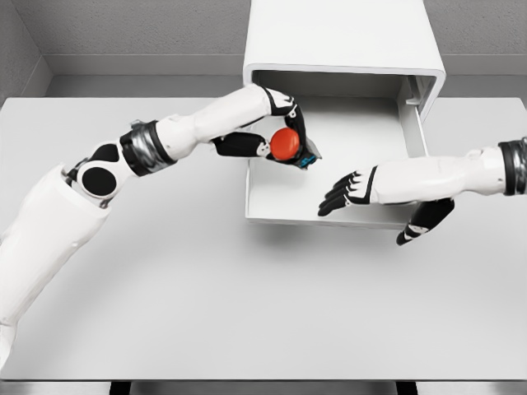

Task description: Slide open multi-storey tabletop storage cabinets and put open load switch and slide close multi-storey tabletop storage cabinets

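A white storage cabinet stands at the far edge of the desk, right of the middle. Its top runs out of the picture, so how many storeys it has cannot be told. The lowest drawer is pulled out toward the robot; its white floor and low front wall show, and its right wall is partly covered by the right forearm.

The left robot hand reaches in from the left and hangs over the drawer's far left corner, fingers curled around the load switch. Of the switch only a round orange-red part shows plainly, with a small dark and bluish piece poking out at the lower right of the grasp; the rest is hidden behind the black and white fingers, and its shape is hard to make out. Whether it touches the drawer floor cannot be told; it appears held just above it.

The right robot hand comes in from the right edge and lies over the drawer's front right part, fingers stretched and loosely spread toward the left, holding nothing. Below the forearm a dark finger-shaped patch lies across the drawer's front right corner, the right hand's thumb.
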Controlling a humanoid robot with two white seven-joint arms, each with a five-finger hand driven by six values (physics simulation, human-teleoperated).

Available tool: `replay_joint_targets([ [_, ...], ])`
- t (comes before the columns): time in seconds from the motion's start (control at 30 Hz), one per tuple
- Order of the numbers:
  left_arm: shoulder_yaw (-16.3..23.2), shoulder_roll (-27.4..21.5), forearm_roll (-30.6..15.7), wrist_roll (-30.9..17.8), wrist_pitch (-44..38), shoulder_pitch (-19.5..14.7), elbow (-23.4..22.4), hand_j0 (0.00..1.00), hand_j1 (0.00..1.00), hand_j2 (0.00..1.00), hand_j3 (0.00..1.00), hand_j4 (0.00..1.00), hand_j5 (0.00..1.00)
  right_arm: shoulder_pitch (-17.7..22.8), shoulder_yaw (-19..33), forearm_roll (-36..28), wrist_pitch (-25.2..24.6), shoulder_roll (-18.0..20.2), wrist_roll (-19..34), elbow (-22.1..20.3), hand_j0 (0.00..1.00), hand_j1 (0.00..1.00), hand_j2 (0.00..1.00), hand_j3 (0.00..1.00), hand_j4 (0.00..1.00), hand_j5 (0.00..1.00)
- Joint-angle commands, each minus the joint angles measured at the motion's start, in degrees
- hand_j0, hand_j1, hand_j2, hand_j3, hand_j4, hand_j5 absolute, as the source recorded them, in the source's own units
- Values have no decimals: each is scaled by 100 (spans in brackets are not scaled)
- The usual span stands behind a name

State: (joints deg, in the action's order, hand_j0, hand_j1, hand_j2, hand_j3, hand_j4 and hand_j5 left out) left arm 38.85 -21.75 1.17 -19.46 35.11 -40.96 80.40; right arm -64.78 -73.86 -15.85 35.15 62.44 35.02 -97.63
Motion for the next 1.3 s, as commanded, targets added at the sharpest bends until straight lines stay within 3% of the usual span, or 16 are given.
replay_joint_targets([
  [0.0,35,118,50,4,-11,-9,-183,34,34,34,34,34,34,-9,11,-41,-15,5,-2,-1,100,100,100,100,100,100],
  [0.17,35,180,190,4,-11,-158,-341,40,40,40,40,40,40,-9,3,-41,-15,5,-2,-1,100,100,100,100,100,100],
  [0.37,26,294,463,21,-11,-237,-482,65,65,65,65,65,65,-9,3,-41,-15,5,-2,-1,100,100,100,100,100,100],
  [0.63,0,276,261,30,-11,-185,-139,71,71,71,71,71,71,-9,11,-41,-15,32,-2,-1,100,100,100,100,100,100],
  [0.7,17,259,217,30,-11,-185,-104,80,80,80,80,80,80,-9,12,-41,-15,32,-2,-10,100,100,100,100,100,100],
  [1.0,26,206,111,56,-11,-158,10,90,90,90,90,90,90,-18,12,-41,-15,32,-2,-10,100,100,100,100,100,100],
  [1.13,26,-593,-521,12,-11,-123,880,100,100,100,100,100,100,-18,12,-41,-15,32,-2,-10,100,100,100,100,100,100],
  [1.2,35,-1568,-1233,-180,-11,105,1750,100,100,100,100,100,100,-9,12,-41,-15,32,-21,-10,100,100,100,100,100,100],
  [1.27,26,-2632,-1954,-743,-11,193,2067,100,100,100,100,100,100,-9,3,-41,-15,32,-171,-10,100,100,100,100,100,100],
])
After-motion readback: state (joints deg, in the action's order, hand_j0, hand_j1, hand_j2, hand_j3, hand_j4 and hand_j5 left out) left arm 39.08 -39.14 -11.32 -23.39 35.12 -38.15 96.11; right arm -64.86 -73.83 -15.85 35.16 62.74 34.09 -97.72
